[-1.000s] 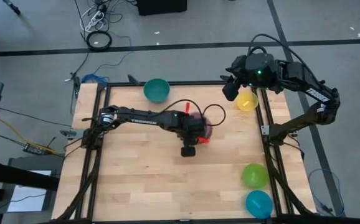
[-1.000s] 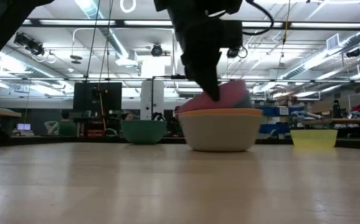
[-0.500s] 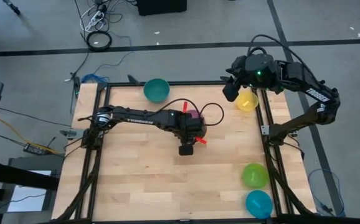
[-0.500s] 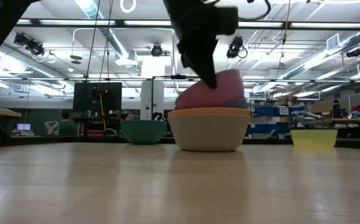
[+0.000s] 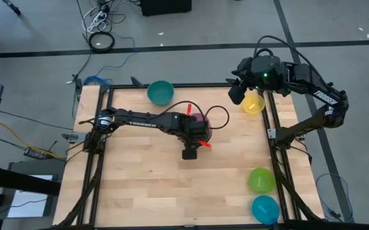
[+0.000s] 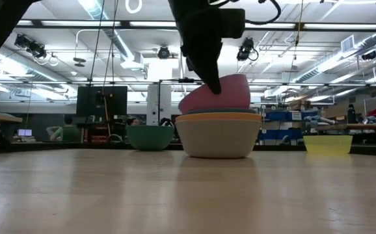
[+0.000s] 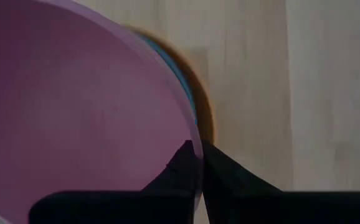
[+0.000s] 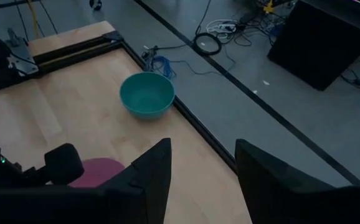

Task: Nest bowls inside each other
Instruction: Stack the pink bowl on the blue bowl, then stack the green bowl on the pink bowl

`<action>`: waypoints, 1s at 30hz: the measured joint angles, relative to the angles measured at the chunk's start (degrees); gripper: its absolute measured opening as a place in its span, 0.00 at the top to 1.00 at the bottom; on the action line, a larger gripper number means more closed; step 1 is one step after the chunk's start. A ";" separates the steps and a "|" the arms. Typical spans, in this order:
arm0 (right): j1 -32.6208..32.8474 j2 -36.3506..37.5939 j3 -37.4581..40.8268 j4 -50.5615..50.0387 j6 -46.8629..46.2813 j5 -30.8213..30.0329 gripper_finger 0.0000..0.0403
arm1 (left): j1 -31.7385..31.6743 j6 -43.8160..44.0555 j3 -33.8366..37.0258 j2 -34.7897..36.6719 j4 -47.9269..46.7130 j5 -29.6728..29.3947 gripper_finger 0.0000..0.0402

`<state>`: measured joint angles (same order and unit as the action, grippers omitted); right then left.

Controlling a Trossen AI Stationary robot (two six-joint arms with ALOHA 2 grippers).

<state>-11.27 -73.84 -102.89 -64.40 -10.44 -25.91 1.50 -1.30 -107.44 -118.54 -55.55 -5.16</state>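
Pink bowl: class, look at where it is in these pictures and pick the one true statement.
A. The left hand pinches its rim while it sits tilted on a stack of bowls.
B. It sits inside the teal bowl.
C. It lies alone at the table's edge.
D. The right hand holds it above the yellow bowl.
A: the left hand is shut on the rim of the pink bowl, which tilts atop the stack of bowls mid-table.

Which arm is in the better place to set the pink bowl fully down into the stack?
The left. Its claw is shut on the pink bowl rim, tilted over the grey-white bowl. The right claw is open by the yellow bowl.
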 joint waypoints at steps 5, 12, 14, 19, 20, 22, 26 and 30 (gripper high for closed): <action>0.00 0.00 0.00 0.02 -0.32 0.00 0.59 | 0.00 0.00 0.00 0.00 -2.17 -0.14 0.94; 0.00 0.00 0.00 0.07 -0.46 -0.01 0.59 | 0.00 -1.12 -0.01 -0.81 -3.08 0.56 0.94; 0.00 0.00 0.00 0.09 -0.46 0.00 0.59 | 0.00 -1.54 0.07 -0.90 -2.96 0.54 0.94; 0.00 0.00 0.00 0.11 -0.44 0.00 0.59 | 0.28 -1.70 -0.04 -0.83 -2.52 -2.43 0.88; 0.00 0.00 0.00 0.11 -0.38 0.00 0.59 | 0.36 -1.68 -0.34 -0.83 -3.04 -3.20 0.86; 0.00 0.00 0.00 0.11 -0.24 0.00 0.59 | 0.37 -1.69 -0.90 -0.79 -3.22 -3.93 0.80; 0.00 0.00 0.00 0.11 0.02 -0.02 0.59 | 0.39 -1.70 -2.21 -0.79 -3.15 -4.09 0.65; 0.00 0.00 0.00 0.05 0.04 0.00 0.59 | 0.39 -1.99 -4.39 -0.76 -7.05 -7.38 0.51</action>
<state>-11.27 -73.84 -102.89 -64.35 -10.39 -25.91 1.89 -3.29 -111.83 -119.31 -62.60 -12.54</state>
